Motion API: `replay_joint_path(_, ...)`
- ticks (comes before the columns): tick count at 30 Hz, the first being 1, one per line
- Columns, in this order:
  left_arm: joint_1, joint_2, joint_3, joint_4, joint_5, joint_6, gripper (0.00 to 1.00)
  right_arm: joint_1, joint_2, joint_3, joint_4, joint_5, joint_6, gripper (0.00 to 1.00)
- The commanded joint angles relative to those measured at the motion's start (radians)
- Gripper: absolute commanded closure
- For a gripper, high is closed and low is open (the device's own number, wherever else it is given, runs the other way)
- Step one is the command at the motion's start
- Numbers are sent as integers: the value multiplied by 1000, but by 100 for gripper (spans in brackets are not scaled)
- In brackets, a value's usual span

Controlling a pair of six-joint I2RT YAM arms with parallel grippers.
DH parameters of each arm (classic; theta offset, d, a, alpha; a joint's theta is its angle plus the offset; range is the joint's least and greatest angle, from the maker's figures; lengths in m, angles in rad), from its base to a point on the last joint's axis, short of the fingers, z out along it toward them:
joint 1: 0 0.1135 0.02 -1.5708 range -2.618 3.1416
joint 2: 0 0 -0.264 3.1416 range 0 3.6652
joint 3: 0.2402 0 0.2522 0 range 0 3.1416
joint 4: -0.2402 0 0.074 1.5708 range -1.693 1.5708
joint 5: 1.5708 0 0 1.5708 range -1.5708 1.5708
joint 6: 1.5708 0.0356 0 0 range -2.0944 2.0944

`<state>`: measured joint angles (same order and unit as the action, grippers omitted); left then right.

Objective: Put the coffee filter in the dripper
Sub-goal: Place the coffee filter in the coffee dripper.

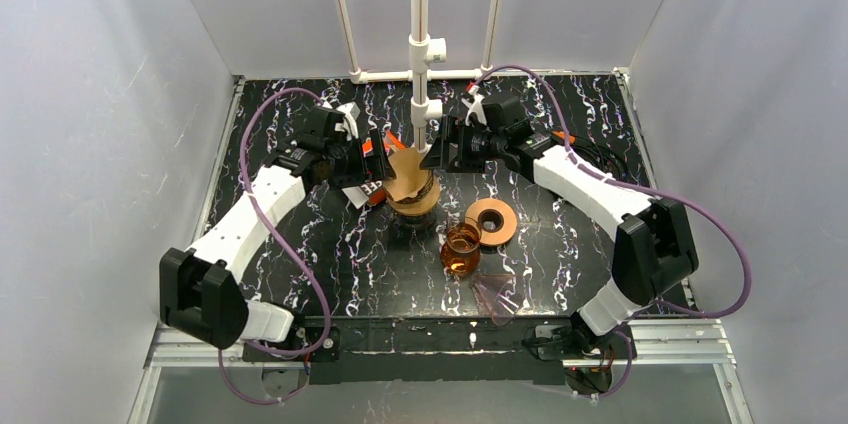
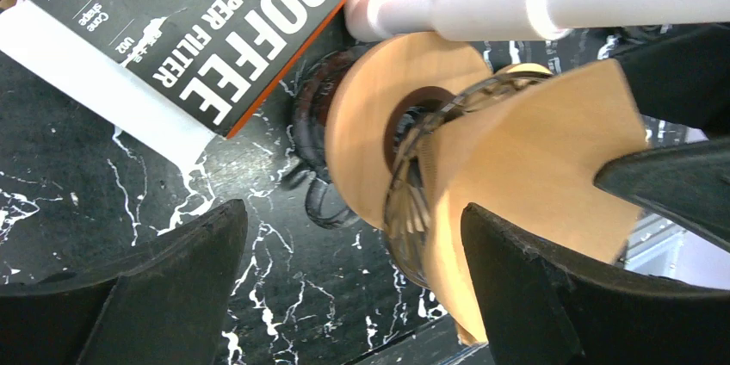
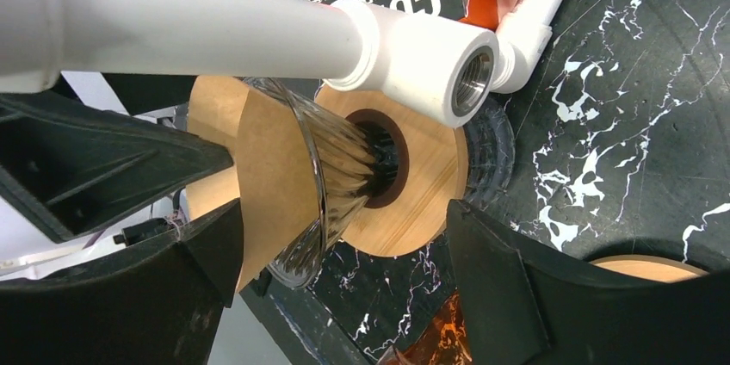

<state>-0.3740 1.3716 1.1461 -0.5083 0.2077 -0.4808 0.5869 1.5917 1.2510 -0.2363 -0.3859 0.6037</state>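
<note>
A brown paper coffee filter (image 1: 407, 176) stands in the clear ribbed glass dripper (image 1: 413, 206), which has a wooden collar and sits at the table's middle. The paper rises well above the glass rim. My left gripper (image 1: 384, 166) is open just left of it. My right gripper (image 1: 438, 156) is open just right of it. In the left wrist view the filter (image 2: 534, 167) lies in the glass cone (image 2: 411, 201), with the gripper (image 2: 351, 219) wide open. In the right wrist view the filter (image 3: 275, 176) and glass (image 3: 340, 158) lie between the open fingers of that gripper (image 3: 344, 210).
A white pipe post (image 1: 424, 44) stands right behind the dripper, between both wrists. The coffee filter box (image 2: 215, 29) lies left of the dripper. A second wooden ring (image 1: 492, 221), an amber glass (image 1: 461, 249) and an amber cone (image 1: 497, 294) lie nearer, to the right.
</note>
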Motion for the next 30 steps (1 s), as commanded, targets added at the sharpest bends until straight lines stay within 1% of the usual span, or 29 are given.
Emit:
replay_joint_path(1, 7, -92, -5, 37, 63, -16, 6, -18, -88, -7, 58, -29, 15, 8)
replay_joint_path(4, 7, -107, 8, 35, 75, -22, 3, -26, -113, -17, 61, -31, 17, 5)
replay_joint_path(7, 7, -119, 15, 31, 86, -22, 2, -34, -132, -23, 61, -28, 20, 4)
replay_joint_path(16, 7, -170, 3, 6, 82, -14, 2, -53, -157, -52, 61, -36, 21, 2)
replay_joint_path(23, 6, -296, -14, -42, 70, 15, 2, -116, -220, -136, 48, -41, 9, 2)
replay_joint_path(30, 7, -468, -77, -35, 130, 4, 2, -200, -326, -228, -91, -2, -89, 2)
